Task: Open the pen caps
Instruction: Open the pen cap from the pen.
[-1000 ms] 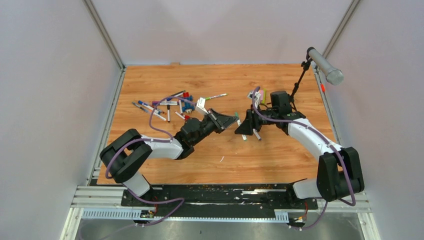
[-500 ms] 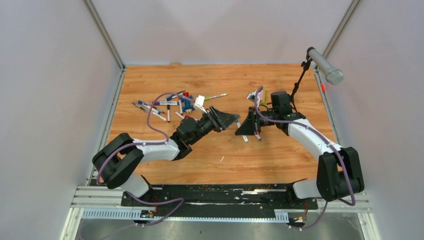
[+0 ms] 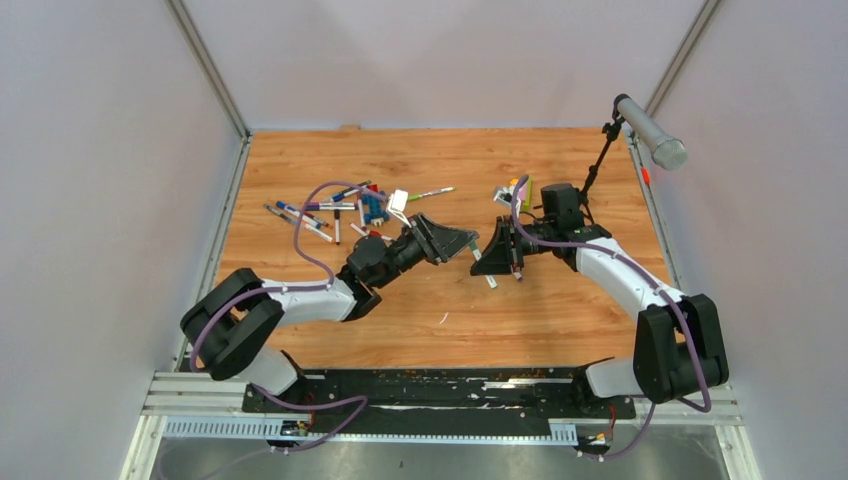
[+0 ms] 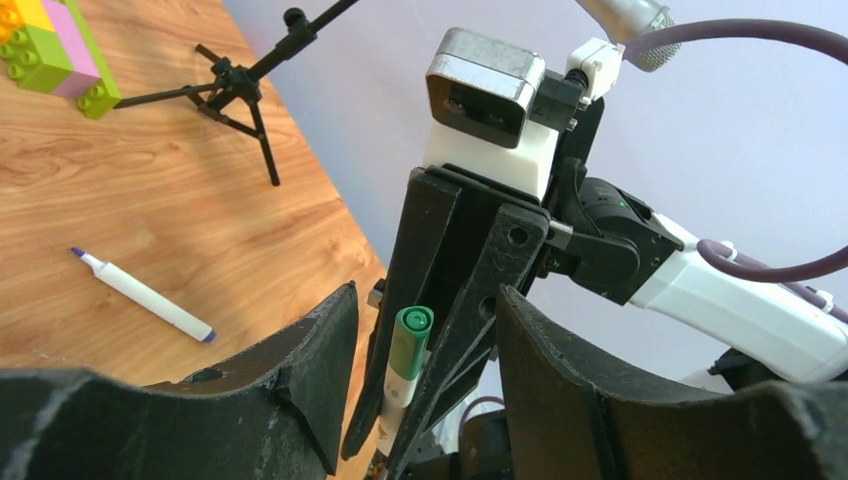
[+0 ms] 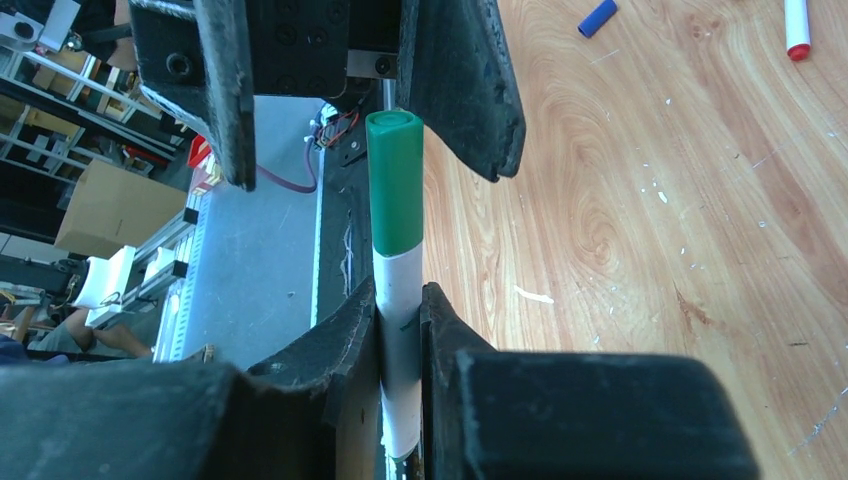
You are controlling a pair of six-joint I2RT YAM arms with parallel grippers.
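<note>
**A:** What's the right end effector point(image 5: 400, 300) doing?

**B:** It's clamping the white barrel of a pen point(image 5: 397, 285), with the jaws closed hard against it. The pen is sticking out past the fingertips, and its green cap point(image 5: 394, 180) is still on.

**A:** Where's that sitting?

**B:** It's hanging over the middle of the desk point(image 3: 560, 310), clear of the wood.

**A:** And the left end effector point(image 4: 425, 300)?

**B:** It's facing the right one tip to tip. Its jaws are standing apart and gripping nothing. The green cap is sitting in the gap between its fingers point(image 5: 462, 90). In the right wrist view one finger is looking very close to the cap. I can't tell whether it's touching.

**A:** Where are the other pens?

**B:** Most of the pens point(image 3: 330, 212) are lying in a loose pile on the left side of the desk, just behind the left end effector. One single pen point(image 4: 140, 295) is lying alone on the wood and showing a pointed tip. It's apart from the microphone stand point(image 4: 240, 85) and the block stack point(image 4: 55, 45). A blue cap point(image 5: 598, 17) is lying loose on the desk, near a red-ended pen point(image 5: 796, 25).
</note>
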